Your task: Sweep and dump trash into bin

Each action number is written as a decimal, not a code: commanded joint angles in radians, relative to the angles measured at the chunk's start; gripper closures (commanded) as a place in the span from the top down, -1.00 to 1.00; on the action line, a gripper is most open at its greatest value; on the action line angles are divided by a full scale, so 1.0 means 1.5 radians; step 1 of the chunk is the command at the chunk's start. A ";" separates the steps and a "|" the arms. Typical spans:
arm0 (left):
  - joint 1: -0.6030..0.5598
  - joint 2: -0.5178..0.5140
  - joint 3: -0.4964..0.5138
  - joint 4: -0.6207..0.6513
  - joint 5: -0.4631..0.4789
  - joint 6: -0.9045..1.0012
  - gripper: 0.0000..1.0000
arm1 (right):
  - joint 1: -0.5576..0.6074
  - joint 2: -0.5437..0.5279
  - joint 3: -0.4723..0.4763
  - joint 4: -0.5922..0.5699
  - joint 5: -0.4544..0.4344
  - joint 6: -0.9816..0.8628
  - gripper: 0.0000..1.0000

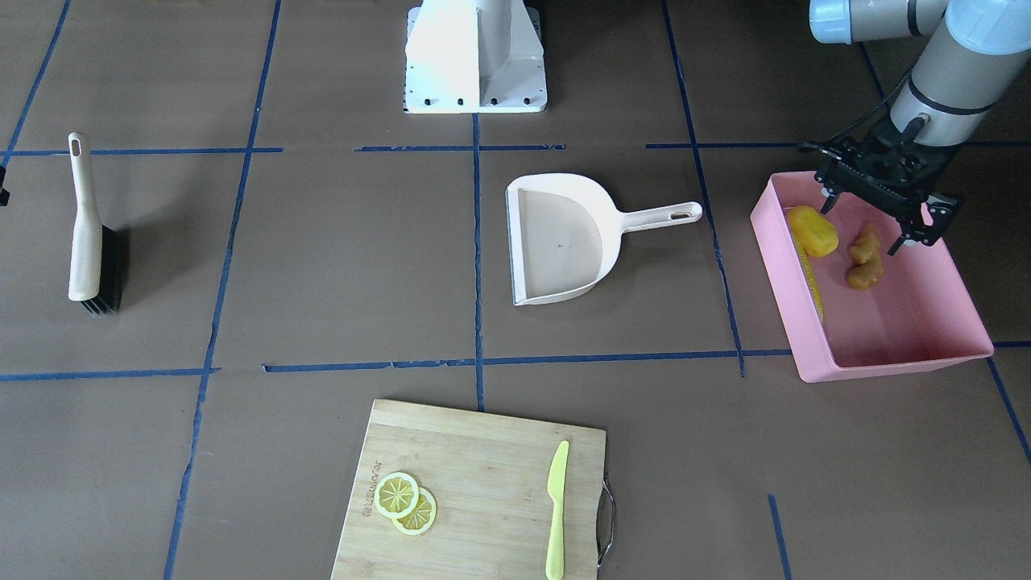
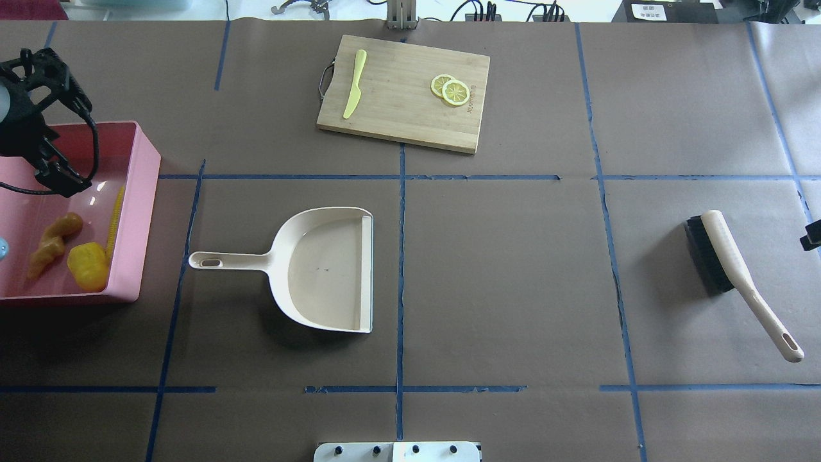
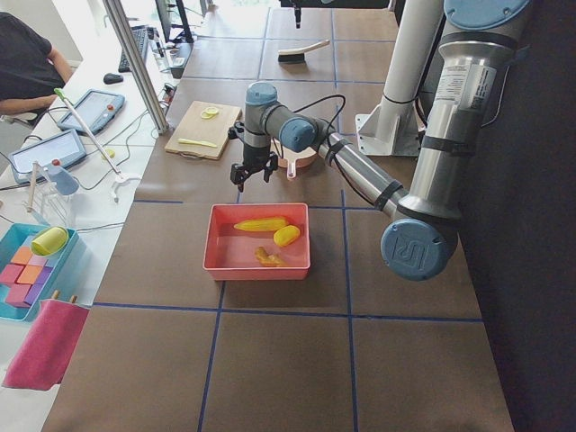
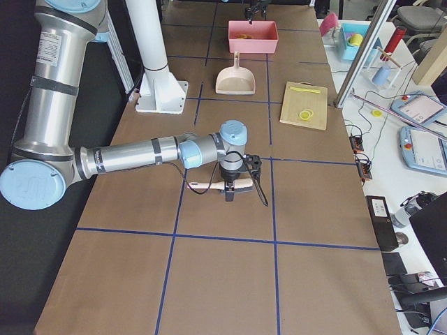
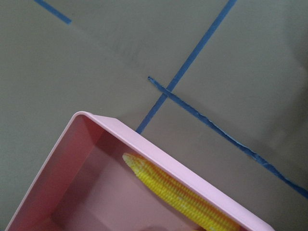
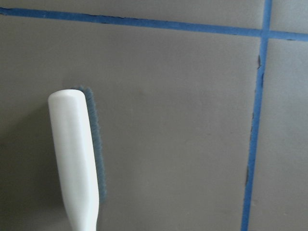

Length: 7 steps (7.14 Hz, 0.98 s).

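The pink bin (image 1: 886, 366) stands at the table's left end. In it lie the long corn cob (image 1: 808, 270), the rounded yellow lump (image 1: 813, 231) and the tan-orange ginger root (image 1: 864, 258). My left gripper (image 1: 862, 228) hangs open and empty just above the bin, over the trash. The left wrist view shows the bin's corner (image 5: 144, 139) and the corn cob (image 5: 178, 192). My right gripper (image 4: 234, 188) hovers over the brush (image 4: 209, 185) at the table's right end. Only a sliver of it shows at the overhead view's edge (image 2: 811, 234), so I cannot tell whether it is open, but it is empty.
The beige dustpan (image 1: 564, 242) lies empty mid-table, handle toward the bin. The brush (image 2: 737, 269) lies on the table at the right. A wooden cutting board (image 2: 404, 96) at the far side carries a yellow-green knife (image 2: 354, 83) and lemon slices (image 2: 450, 90).
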 commanded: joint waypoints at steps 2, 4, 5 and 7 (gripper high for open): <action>-0.202 0.017 0.183 0.013 -0.174 0.001 0.99 | 0.091 0.050 -0.043 -0.085 0.003 -0.152 1.00; -0.330 0.033 0.246 0.065 -0.205 -0.026 1.00 | 0.129 0.057 -0.083 -0.084 0.023 -0.204 1.00; -0.351 0.037 0.247 0.070 -0.216 -0.102 1.00 | 0.149 0.073 -0.113 -0.086 0.051 -0.232 1.00; -0.354 0.081 0.247 0.037 -0.212 -0.113 1.00 | 0.166 0.075 -0.109 -0.086 0.054 -0.236 1.00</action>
